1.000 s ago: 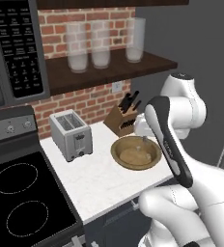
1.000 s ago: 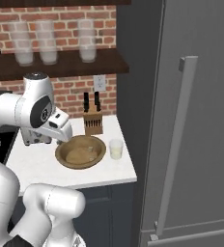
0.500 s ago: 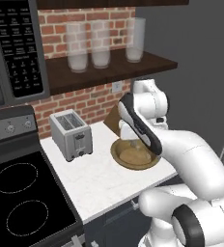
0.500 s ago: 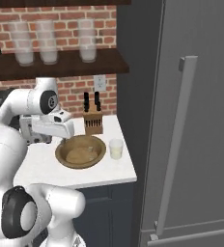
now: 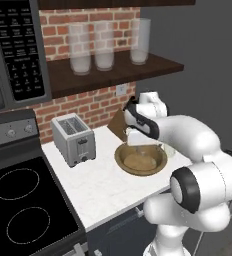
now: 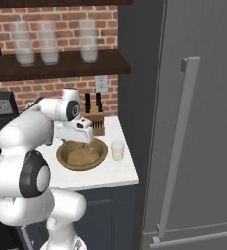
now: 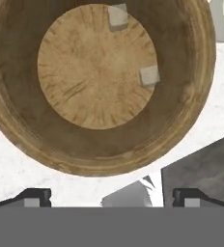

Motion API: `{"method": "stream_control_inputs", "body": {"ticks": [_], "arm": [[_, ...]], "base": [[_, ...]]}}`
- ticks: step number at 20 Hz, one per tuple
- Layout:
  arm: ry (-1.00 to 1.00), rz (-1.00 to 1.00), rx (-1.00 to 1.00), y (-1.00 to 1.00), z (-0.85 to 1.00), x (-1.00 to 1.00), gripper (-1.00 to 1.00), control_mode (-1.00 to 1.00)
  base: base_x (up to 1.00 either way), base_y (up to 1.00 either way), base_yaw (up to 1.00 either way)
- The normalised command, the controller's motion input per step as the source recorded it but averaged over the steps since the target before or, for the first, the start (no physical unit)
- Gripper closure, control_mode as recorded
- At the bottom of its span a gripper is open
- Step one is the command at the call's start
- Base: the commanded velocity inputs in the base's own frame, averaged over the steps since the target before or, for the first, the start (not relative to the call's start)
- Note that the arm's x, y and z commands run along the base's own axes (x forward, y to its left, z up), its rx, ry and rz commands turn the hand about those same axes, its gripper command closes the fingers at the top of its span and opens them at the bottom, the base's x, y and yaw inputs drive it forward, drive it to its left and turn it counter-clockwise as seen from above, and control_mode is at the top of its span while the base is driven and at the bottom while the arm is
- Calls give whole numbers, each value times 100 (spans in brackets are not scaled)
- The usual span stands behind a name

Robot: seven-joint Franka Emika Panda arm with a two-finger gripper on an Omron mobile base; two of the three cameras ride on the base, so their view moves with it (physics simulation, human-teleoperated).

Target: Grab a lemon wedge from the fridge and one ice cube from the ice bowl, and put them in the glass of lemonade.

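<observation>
The ice bowl (image 7: 17,140) sits on the white surface (image 5: 103,187) towards its right edge, and in the hand view two ice cubes lie on its pale flat bottom: one ice cube (image 7: 149,75) at the right rim of that flat bottom, a second cube (image 7: 117,15) at its top rim, the two apart. The hand (image 7: 111,197) hovers just above the bowl, looking straight down into it, its two dark fingertips (image 7: 33,196) spread wide with nothing between them. The glass of lemonade (image 6: 117,150) stands just beside the bowl on the side nearer the fridge (image 6: 198,122), close to the surface's right edge; the fridge door is shut, its long light bar handle (image 6: 180,146) upright. Behind the bowl, against the brick wall, is a knife block (image 6: 97,122). A toaster (image 5: 73,139) stands on the surface's left part, near the stove (image 5: 23,205). Three tall frosted glasses (image 5: 104,45) stand on the dark shelf (image 5: 113,75) above.
</observation>
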Motion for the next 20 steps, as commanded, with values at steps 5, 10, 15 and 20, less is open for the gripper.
{"method": "stream_control_inputs", "body": {"ticks": [5,10,15,20], "arm": [[0,1,0,-16,-98,38,-100,-100],[12,7,-9,0,-35,11,-100,-100],[13,13,-16,0,-1,2,-100,-100],[-1,10,-2,-5,0,0,-100,-100]], "base": [[0,0,0],[0,0,0],[0,0,0],[0,0,0]]}}
